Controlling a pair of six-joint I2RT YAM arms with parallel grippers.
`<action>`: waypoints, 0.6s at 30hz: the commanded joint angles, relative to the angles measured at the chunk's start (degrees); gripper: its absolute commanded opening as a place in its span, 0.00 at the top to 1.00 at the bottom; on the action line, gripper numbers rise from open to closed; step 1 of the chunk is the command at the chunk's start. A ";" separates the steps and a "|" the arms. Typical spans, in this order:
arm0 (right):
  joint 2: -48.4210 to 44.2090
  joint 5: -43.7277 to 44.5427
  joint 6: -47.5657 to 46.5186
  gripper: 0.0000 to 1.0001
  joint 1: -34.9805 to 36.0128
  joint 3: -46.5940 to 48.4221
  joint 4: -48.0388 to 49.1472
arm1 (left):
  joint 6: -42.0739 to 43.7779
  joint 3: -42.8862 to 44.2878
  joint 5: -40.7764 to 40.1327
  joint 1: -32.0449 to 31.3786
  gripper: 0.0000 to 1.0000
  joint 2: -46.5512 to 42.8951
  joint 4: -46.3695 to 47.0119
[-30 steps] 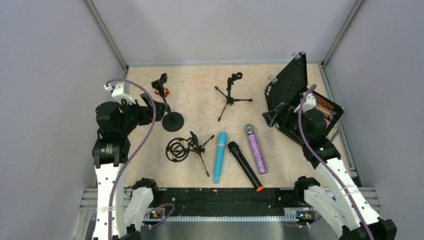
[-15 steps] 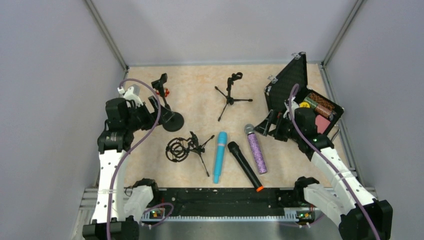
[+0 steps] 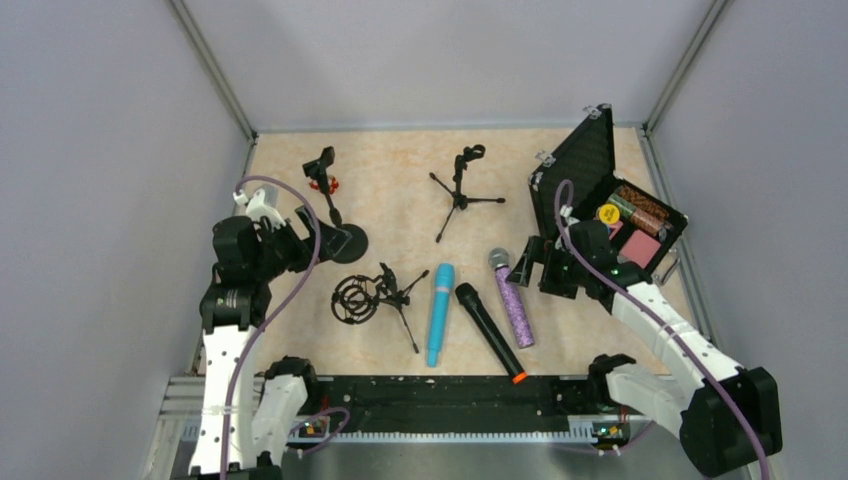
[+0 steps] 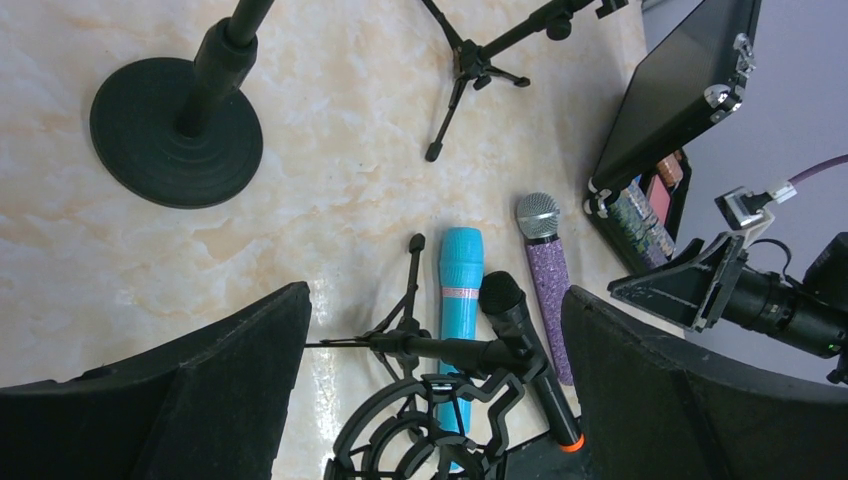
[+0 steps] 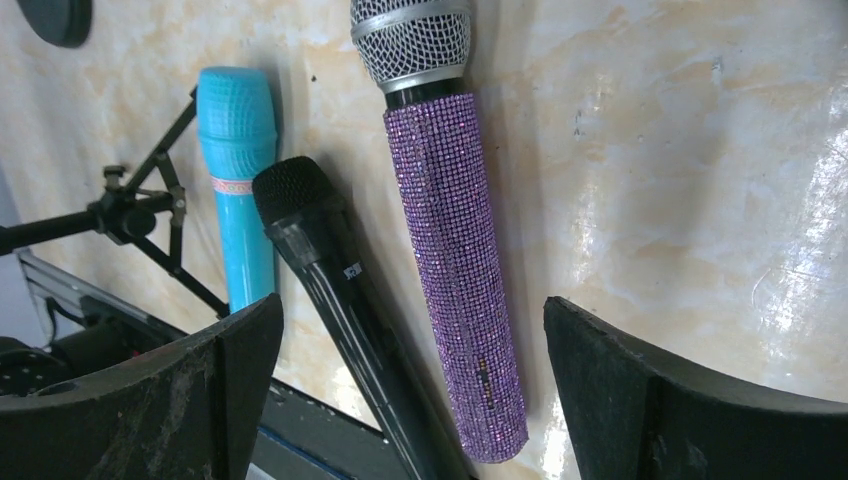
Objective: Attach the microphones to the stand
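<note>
Three microphones lie side by side on the table: turquoise point(image 3: 439, 313), black with an orange end point(image 3: 490, 331), and glittery purple with a silver mesh head point(image 3: 512, 298). My right gripper point(image 3: 535, 265) hovers open just right of the purple microphone point(image 5: 450, 230), whose handle lies between the spread fingers point(image 5: 620, 390) in the right wrist view, untouched. My left gripper point(image 3: 300, 232) is open beside the round-base stand point(image 3: 345, 243). In its wrist view the left gripper point(image 4: 435, 320) looks over the shock-mount stand point(image 4: 440, 430), which stands on its tripod legs.
A small tripod stand point(image 3: 462, 190) is upright at the back centre. An open black case point(image 3: 590, 180) holding small items sits at the right. Grey walls close in the table on three sides, and a black rail point(image 3: 440, 390) runs along the near edge.
My right gripper has moved down and nearer, to beside the purple microphone. My left arm has shifted slightly nearer. Both grippers stayed open.
</note>
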 commanded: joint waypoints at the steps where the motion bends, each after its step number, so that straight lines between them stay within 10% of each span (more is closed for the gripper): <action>1: 2.02 5.16 -2.90 0.01 3.48 5.42 -2.50 | -5.25 -3.13 -1.56 -0.20 0.01 -2.09 3.87; 18: 3.43 2.18 -11.55 0.01 10.52 14.68 -3.21 | -3.75 -0.75 0.05 -0.18 0.01 1.49 5.22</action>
